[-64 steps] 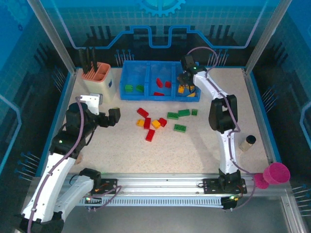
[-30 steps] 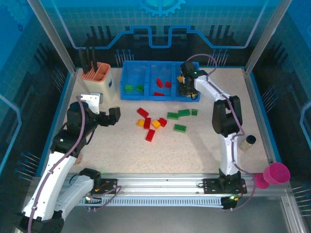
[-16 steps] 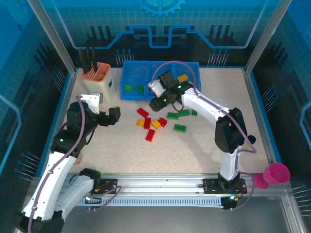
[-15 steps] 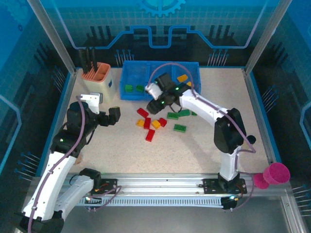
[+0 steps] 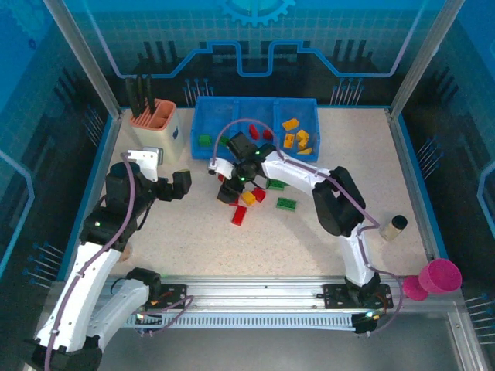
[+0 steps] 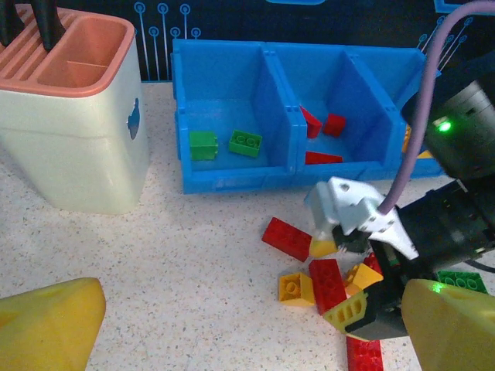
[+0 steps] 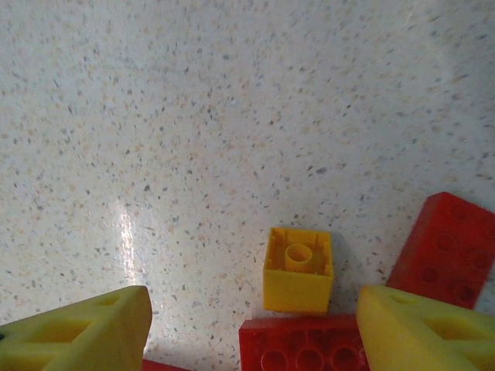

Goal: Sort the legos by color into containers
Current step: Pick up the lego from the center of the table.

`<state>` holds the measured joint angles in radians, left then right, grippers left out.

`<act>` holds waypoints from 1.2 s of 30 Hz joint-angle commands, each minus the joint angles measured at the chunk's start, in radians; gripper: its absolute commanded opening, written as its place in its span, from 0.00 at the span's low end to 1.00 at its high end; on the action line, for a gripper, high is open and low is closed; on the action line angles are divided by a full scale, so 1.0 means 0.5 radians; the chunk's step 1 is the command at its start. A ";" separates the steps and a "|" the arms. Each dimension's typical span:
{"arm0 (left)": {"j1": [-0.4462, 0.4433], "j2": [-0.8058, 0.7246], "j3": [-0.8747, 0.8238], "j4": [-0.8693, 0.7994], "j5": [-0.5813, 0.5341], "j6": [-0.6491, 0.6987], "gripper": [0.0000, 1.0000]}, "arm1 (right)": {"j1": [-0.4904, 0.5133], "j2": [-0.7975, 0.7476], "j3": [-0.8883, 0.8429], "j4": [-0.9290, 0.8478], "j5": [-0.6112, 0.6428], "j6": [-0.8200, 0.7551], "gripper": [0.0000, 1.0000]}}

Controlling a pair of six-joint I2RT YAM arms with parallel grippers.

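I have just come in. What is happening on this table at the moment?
Two robot arms are sorting toy bricks by color into a blue tray. It already holds green bricks on the left, red bricks in the middle and yellow bricks on the right. The right gripper hangs open over the loose pile on the table, just above a small yellow brick. The left gripper is open and empty, off to the side near the beige holder.

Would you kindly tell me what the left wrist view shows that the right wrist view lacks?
Left wrist: the blue tray holding green legos and red legos, plus the beige holder. Right wrist: the open right gripper seen from behind its fingertips. Both: the small yellow lego with loose red legos beside it.
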<state>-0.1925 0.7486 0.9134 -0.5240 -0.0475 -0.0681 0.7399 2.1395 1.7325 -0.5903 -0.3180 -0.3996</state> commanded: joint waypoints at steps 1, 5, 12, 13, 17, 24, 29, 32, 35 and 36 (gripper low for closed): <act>0.014 -0.034 -0.023 0.062 0.038 0.053 0.99 | 0.047 0.061 0.060 -0.017 0.062 -0.100 0.72; 0.014 -0.040 -0.026 0.060 0.032 0.062 0.99 | 0.064 0.130 0.087 -0.055 0.259 -0.132 0.72; 0.014 -0.037 -0.038 0.068 0.035 0.063 0.99 | 0.105 0.208 0.104 -0.050 0.424 -0.186 0.72; 0.015 -0.040 -0.038 0.066 0.031 0.063 0.99 | 0.108 0.222 0.110 -0.050 0.440 -0.189 0.71; 0.016 -0.038 -0.041 0.072 0.025 0.064 0.99 | 0.123 0.251 0.105 -0.021 0.462 -0.192 0.70; 0.020 -0.029 -0.044 0.078 0.041 0.056 0.99 | 0.159 0.278 0.129 -0.004 0.476 -0.176 0.65; 0.023 -0.034 -0.054 0.079 0.046 0.053 0.99 | 0.162 0.345 0.211 -0.035 0.533 -0.099 0.62; 0.026 -0.034 -0.055 0.078 0.049 0.050 0.99 | 0.163 0.363 0.253 -0.055 0.554 -0.079 0.60; 0.026 -0.034 -0.062 0.079 0.052 0.050 0.99 | 0.164 0.430 0.273 -0.065 0.565 -0.078 0.53; 0.026 -0.034 -0.063 0.078 0.053 0.050 0.99 | 0.164 0.435 0.279 -0.071 0.565 -0.078 0.50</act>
<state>-0.1905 0.7391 0.8936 -0.5095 -0.0444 -0.0498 0.8108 2.3234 1.8442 -0.6006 -0.0486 -0.4503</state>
